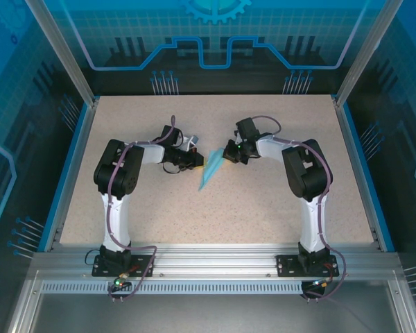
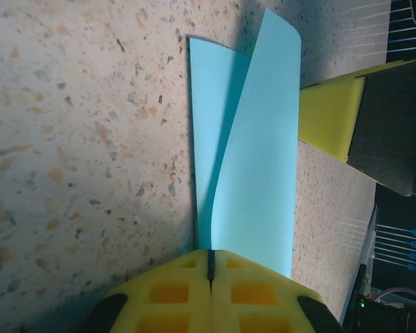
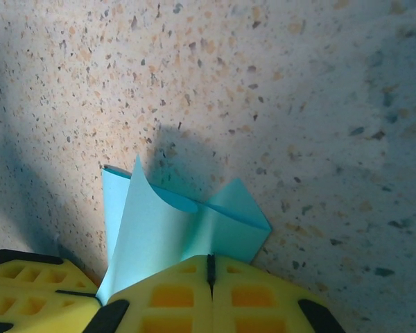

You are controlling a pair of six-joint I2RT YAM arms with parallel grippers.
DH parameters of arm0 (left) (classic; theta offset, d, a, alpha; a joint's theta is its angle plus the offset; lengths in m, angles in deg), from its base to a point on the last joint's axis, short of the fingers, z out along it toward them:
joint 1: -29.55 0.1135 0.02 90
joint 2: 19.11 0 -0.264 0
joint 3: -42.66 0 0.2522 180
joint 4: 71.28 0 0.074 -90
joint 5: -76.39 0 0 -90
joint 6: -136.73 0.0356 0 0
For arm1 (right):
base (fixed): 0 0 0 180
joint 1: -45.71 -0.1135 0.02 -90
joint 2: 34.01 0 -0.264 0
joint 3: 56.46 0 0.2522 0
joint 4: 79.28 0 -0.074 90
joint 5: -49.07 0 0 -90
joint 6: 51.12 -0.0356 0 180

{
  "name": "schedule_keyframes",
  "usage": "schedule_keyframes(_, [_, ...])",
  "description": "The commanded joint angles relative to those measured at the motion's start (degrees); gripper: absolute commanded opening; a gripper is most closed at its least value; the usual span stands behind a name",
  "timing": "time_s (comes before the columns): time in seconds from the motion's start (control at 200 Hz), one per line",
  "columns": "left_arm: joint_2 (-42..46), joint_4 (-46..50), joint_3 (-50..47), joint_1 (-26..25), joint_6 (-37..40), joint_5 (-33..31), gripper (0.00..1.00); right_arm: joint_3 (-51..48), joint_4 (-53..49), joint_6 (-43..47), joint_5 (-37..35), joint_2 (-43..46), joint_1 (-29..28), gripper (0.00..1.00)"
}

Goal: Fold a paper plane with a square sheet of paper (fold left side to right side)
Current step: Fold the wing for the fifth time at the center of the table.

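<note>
The left gripper and right gripper clamp the folded blue paper: light, floppy, probably best pinched at creases.

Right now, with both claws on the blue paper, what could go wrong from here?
The left claw and right claw both pinch the blue paper; moving them apart could tear it. Its upper flap curls away from the lower layer, so pressing may crease it crooked. The claws sit close and might collide.

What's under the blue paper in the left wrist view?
Speckled table shows on both sides of the blue paper, whose upper layer curls up. The patch directly beneath it is covered.
</note>
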State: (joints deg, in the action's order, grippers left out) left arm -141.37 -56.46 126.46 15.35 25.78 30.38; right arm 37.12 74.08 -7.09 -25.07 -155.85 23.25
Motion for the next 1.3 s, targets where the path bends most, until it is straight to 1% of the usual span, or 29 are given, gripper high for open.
schedule_keyframes(0.0, [-1.2,0.7,1.0,-1.4,1.7,-1.2,0.04,1.8,-3.4,2.0,-0.7,-2.5,0.3,0.04])
schedule_keyframes(0.52, [0.2,2.2,2.1,-1.3,2.7,-3.5,0.04,7.2,-7.5,7.6,0.2,-6.2,0.1,0.04])
schedule_keyframes(0.83, [0.0,2.8,3.4,-1.1,2.7,-4.8,0.04,7.2,-7.9,8.4,-0.1,-6.5,0.1,0.04])
schedule_keyframes(1.1, [-1.2,3.0,4.1,-1.1,2.6,-4.2,0.04,7.4,-7.9,8.8,0.1,-6.7,0.1,0.04])
schedule_keyframes(1.291, [-2.4,3.2,3.8,-1.1,2.9,-3.7,0.04,6.6,-6.1,8.7,1.2,-5.9,0.0,0.06])
